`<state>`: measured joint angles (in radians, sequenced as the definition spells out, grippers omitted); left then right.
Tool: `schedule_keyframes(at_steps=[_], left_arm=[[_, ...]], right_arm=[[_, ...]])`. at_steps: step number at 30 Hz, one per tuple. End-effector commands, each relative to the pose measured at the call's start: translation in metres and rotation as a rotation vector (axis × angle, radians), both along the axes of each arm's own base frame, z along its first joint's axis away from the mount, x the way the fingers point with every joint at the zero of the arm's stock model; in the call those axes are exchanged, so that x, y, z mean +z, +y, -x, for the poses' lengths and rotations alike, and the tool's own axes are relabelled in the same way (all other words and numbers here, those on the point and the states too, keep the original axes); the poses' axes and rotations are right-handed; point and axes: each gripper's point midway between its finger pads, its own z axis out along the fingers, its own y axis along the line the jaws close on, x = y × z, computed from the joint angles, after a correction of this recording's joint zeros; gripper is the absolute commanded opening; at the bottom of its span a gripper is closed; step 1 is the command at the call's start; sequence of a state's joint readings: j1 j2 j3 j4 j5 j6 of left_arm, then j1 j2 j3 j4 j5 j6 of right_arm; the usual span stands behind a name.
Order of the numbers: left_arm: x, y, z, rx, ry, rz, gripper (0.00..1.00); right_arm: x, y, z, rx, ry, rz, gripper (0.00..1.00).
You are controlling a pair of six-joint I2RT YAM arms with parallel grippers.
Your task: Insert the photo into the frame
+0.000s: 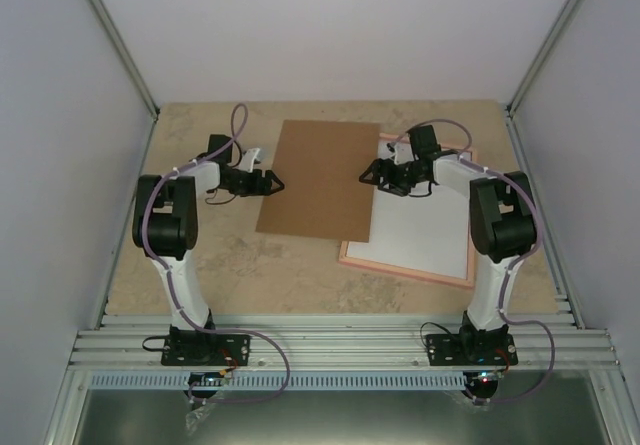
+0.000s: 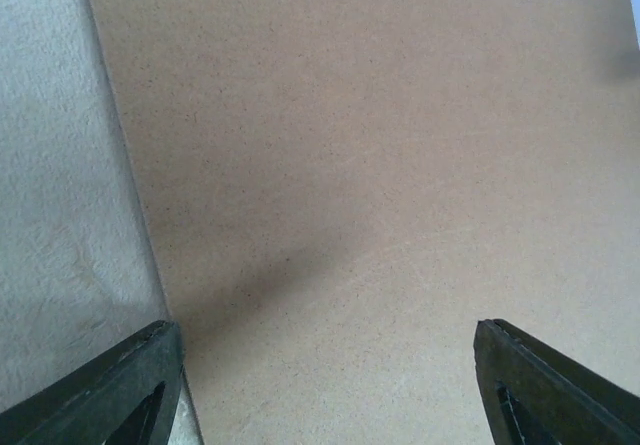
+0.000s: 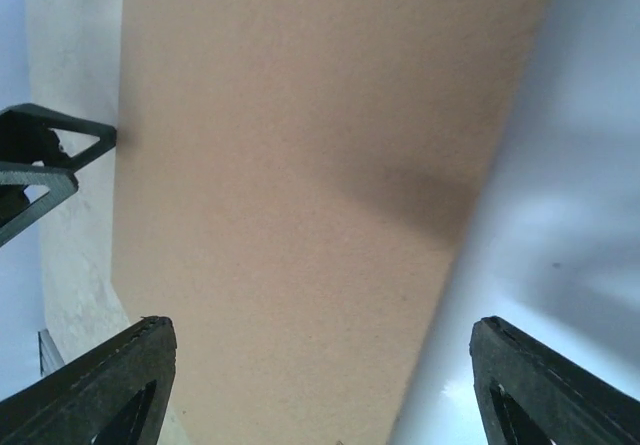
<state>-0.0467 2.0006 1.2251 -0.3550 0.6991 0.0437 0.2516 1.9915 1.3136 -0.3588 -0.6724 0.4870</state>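
**Frame**: thin, pink, rectangular. It lies flat on the right half of the table, in front of the right arm. Its long axis runs near to far, with the far end leaning slightly right. A white surface fills it.

**Brown board**: lies flat at the centre and overlaps the frame's left edge.

**Left gripper**: fingers spread wide, at the board's left edge.

**Right gripper**: fingers spread wide, over the board's right edge.

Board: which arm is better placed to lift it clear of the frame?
Probably the right arm: its open jaws hover at the board edge that overlaps the frame.
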Motion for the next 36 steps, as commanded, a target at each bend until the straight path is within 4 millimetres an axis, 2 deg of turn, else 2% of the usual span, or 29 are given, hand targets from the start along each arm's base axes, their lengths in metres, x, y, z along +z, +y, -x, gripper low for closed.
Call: schedule_keyframes(at_steps=[1,4,12,16,19,21,22,24,26,29,32,36], left_arm=[[-0.046,-0.002,0.037,0.009,0.209,-0.034,0.82],[-0.046,-0.002,0.037,0.012,0.209,-0.031,0.82],[-0.045,-0.005,0.035,0.008,0.211,-0.013,0.82],[-0.036,-0.006,0.032,-0.005,0.185,-0.009,0.81],[-0.022,-0.008,0.025,-0.004,0.152,0.005,0.81],[-0.003,-0.008,0.016,-0.001,0.102,0.010,0.82],[0.010,-0.007,0.010,0.005,0.066,0.008,0.83],[0.041,-0.001,-0.003,0.020,-0.017,0.014,0.87],[0.079,0.014,-0.019,0.100,-0.078,0.052,0.92],[0.139,0.056,-0.043,0.226,-0.184,0.099,0.99],[0.190,0.089,-0.058,0.305,-0.279,0.110,0.99],[0.246,0.104,-0.065,0.355,-0.362,0.153,0.99]], right_arm=[[-0.015,-0.013,0.000,0.001,-0.007,0.032,0.82],[-0.024,-0.011,0.000,-0.011,0.024,0.012,0.81],[-0.022,0.017,-0.019,0.003,0.059,-0.107,0.67],[0.001,0.023,-0.023,0.009,0.037,-0.161,0.48],[0.032,0.030,-0.024,0.028,-0.025,-0.188,0.23],[0.055,0.032,-0.029,0.040,-0.096,-0.186,0.04],[0.069,0.032,-0.032,0.046,-0.137,-0.181,0.01],[0.098,0.032,-0.042,0.053,-0.248,-0.156,0.01],[0.133,0.032,-0.052,0.057,-0.368,-0.139,0.01],[0.189,0.034,-0.066,0.057,-0.553,-0.114,0.01],[0.243,0.033,-0.073,0.056,-0.773,-0.054,0.00],[0.296,0.034,-0.074,0.068,-1.075,0.096,0.01]])
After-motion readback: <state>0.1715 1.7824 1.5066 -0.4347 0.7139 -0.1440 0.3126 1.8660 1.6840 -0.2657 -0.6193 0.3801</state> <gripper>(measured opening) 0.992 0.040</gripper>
